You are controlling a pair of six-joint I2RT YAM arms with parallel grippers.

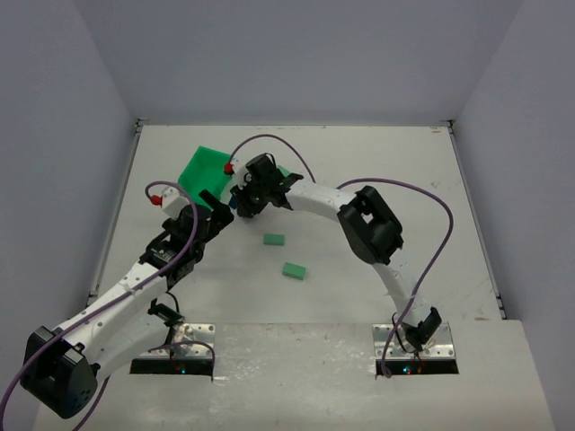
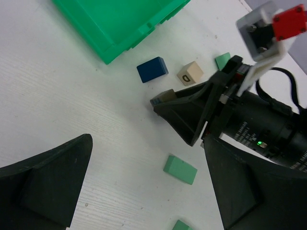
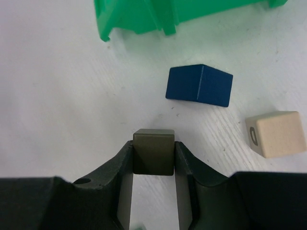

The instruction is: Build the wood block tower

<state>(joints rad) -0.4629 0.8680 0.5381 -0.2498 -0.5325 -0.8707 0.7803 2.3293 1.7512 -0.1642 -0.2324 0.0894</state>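
Right jaws: closed on a small olive block (image 3: 153, 152), pinching its two sides low over the white worktop (image 1: 377, 162); whether the block touches the surface cannot be told.
Left jaws: spread wide and holding nothing, hanging over the worktop close beside the right arm (image 1: 359, 220).
Tower: unbuilt, its pieces lying singly. A dark blue block (image 3: 199, 85) sits just beyond the olive one, with a tan cube (image 3: 277, 134) bearing a letter near it. Two pale green blocks (image 1: 274, 240) (image 1: 294, 270) lie apart at mid-worktop.
Green bin (image 3: 144, 14): just past the blue piece, toward the far left.
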